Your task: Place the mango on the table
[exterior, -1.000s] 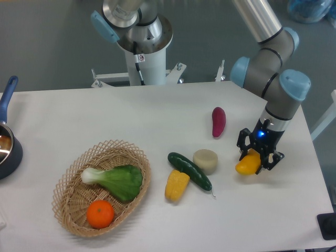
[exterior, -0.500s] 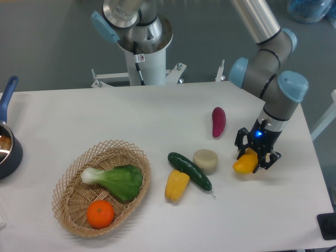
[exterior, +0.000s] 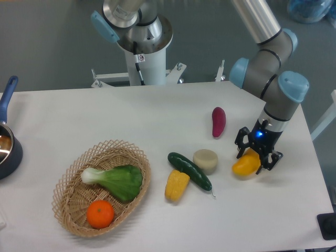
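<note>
The mango (exterior: 244, 166) is a glossy yellow-orange fruit at the right side of the white table (exterior: 157, 121). It sits low, at or just above the tabletop, with a thin shadow under it. My gripper (exterior: 256, 156) comes down on it from above, and its black fingers (exterior: 240, 148) stand on either side of the fruit's upper right end. The jaws look closed on the mango. The fruit's upper end is hidden behind the gripper body.
Left of the mango lie a beige round block (exterior: 205, 160), a green cucumber (exterior: 189, 171), a yellow corn cob (exterior: 176, 185) and a purple sweet potato (exterior: 218, 121). A wicker basket (exterior: 71, 205) holds greens and an orange. A pot (exterior: 8, 149) sits at the left edge.
The gripper and mango have drifted a little to the left and down toward the tabletop. Nothing else has moved.
</note>
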`<state>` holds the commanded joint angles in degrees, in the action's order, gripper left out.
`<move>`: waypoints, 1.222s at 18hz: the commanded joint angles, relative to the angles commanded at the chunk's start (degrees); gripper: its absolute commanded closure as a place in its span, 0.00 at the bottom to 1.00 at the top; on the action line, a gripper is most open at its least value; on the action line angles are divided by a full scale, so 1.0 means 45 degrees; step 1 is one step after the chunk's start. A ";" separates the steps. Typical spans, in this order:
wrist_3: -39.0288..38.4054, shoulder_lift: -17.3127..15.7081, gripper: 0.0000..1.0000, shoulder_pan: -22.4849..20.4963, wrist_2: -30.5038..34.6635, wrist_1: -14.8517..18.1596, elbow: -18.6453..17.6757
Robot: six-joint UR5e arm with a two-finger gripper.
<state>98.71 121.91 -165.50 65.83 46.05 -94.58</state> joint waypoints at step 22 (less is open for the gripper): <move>0.2727 -0.0937 0.00 -0.1854 -0.0039 0.0156 0.2093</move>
<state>110.98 117.69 -173.84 65.65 46.76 -85.16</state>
